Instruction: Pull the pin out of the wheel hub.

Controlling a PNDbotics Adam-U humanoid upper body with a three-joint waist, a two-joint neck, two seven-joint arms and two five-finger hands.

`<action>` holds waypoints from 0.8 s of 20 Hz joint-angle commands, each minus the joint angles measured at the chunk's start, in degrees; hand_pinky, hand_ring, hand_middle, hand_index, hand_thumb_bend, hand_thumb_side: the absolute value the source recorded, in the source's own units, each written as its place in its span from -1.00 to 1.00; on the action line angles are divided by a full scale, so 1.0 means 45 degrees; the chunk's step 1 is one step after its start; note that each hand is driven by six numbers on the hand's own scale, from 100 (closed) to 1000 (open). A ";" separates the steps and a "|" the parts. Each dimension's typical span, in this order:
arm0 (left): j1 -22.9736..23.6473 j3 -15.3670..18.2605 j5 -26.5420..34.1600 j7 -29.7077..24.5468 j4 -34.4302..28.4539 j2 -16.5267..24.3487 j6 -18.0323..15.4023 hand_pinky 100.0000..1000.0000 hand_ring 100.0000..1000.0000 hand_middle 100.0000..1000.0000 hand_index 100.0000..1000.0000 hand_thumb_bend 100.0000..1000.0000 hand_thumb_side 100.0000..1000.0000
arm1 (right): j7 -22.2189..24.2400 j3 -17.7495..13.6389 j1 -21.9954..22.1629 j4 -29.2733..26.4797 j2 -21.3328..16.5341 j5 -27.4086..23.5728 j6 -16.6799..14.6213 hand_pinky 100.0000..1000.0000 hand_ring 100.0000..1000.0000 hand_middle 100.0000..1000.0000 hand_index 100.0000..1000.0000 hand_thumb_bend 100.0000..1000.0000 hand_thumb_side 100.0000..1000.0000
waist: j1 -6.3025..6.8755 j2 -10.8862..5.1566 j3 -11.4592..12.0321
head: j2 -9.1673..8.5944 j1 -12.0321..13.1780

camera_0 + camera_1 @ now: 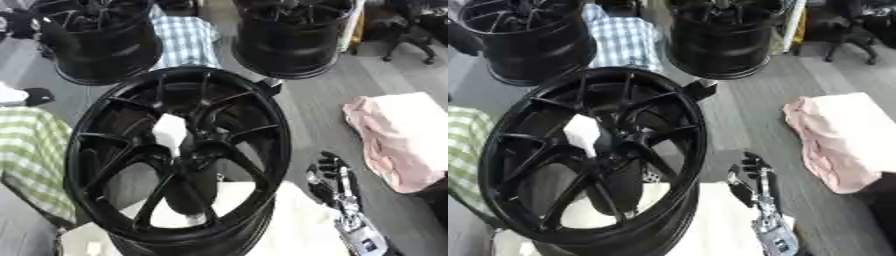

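Nearest me, the black wheel hub [179, 160] stands tilted on the white bench [297, 225], a white pin [170, 131] at its centre. Right hand [750, 181] hangs beside the rim, open and empty. I'd reach between spokes, pinch the pin and draw straight out.

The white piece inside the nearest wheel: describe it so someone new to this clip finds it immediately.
Start at the big black wheel nearest the camera, lying face up on a white surface, with two more black wheels behind it. Look just left of its centre hub: the white piece sits among the spokes. It is the only pale thing among the black spokes; the right robot hand is outside the rim.
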 commanded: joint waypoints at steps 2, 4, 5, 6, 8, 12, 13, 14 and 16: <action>-0.0787 -0.1275 -0.0212 -0.2200 -0.0291 -0.0434 -0.2034 0.57 0.53 0.51 0.72 -0.22 -0.48 | 0.0076 0.0030 -0.0107 -0.0090 -0.0264 0.0053 -0.0020 0.43 0.40 0.31 0.64 -1.00 -0.94 | 0.0000 -0.0169 -0.0021 | -0.0028 0.0048; -0.1042 -0.1720 -0.0530 -0.2200 -0.0196 -0.0746 -0.2114 0.58 0.54 0.54 0.73 -0.17 -0.46 | 0.0087 0.0037 -0.0112 -0.0080 -0.0255 0.0048 -0.0022 0.43 0.40 0.31 0.64 -1.00 -0.94 | -0.0006 -0.0172 -0.0039 | -0.0028 0.0071; -0.1174 -0.1927 -0.0761 -0.2200 -0.0106 -0.0916 -0.2205 0.59 0.55 0.54 0.74 -0.14 -0.44 | 0.0092 0.0039 -0.0114 -0.0076 -0.0250 0.0049 -0.0024 0.43 0.40 0.31 0.64 -1.00 -0.94 | -0.0009 -0.0174 -0.0047 | -0.0028 0.0078; -0.1274 -0.2084 -0.0988 -0.2200 0.0006 -0.1060 -0.2310 0.59 0.56 0.55 0.74 -0.14 -0.43 | 0.0095 0.0041 -0.0114 -0.0074 -0.0245 0.0050 -0.0027 0.43 0.40 0.31 0.64 -1.00 -0.94 | -0.0009 -0.0176 -0.0054 | -0.0028 0.0080; -0.1441 -0.2322 -0.1562 -0.2200 0.0299 -0.1323 -0.2600 0.62 0.59 0.58 0.76 -0.12 -0.42 | 0.0098 0.0043 -0.0112 -0.0074 -0.0237 0.0056 -0.0034 0.43 0.40 0.31 0.64 -1.00 -0.94 | -0.0007 -0.0179 -0.0072 | -0.0028 0.0069; -0.1667 -0.2518 -0.2715 -0.2200 0.1179 -0.1849 -0.3280 0.66 0.63 0.64 0.78 -0.15 -0.43 | 0.0103 0.0052 -0.0116 -0.0079 -0.0203 0.0070 -0.0052 0.43 0.40 0.31 0.64 -1.00 -0.94 | -0.0004 -0.0182 -0.0118 | -0.0028 0.0066; -0.1706 -0.2511 -0.2980 -0.2200 0.1389 -0.1960 -0.3450 0.67 0.64 0.65 0.78 -0.18 -0.43 | 0.0102 0.0054 -0.0118 -0.0081 -0.0194 0.0074 -0.0056 0.43 0.40 0.31 0.64 -1.00 -0.94 | -0.0004 -0.0182 -0.0127 | -0.0028 0.0067; -0.1752 -0.2483 -0.3261 -0.2200 0.1600 -0.2075 -0.3606 0.68 0.64 0.66 0.79 -0.19 -0.43 | 0.0101 0.0056 -0.0118 -0.0082 -0.0184 0.0078 -0.0061 0.43 0.40 0.31 0.64 -1.00 -0.94 | -0.0003 -0.0181 -0.0136 | -0.0028 0.0069; -0.1825 -0.2453 -0.3704 -0.2200 0.1998 -0.2312 -0.3891 0.68 0.64 0.66 0.79 -0.20 -0.42 | 0.0105 0.0063 -0.0117 -0.0082 -0.0171 0.0086 -0.0071 0.43 0.40 0.31 0.64 -1.00 -0.94 | -0.0001 -0.0181 -0.0152 | -0.0028 0.0077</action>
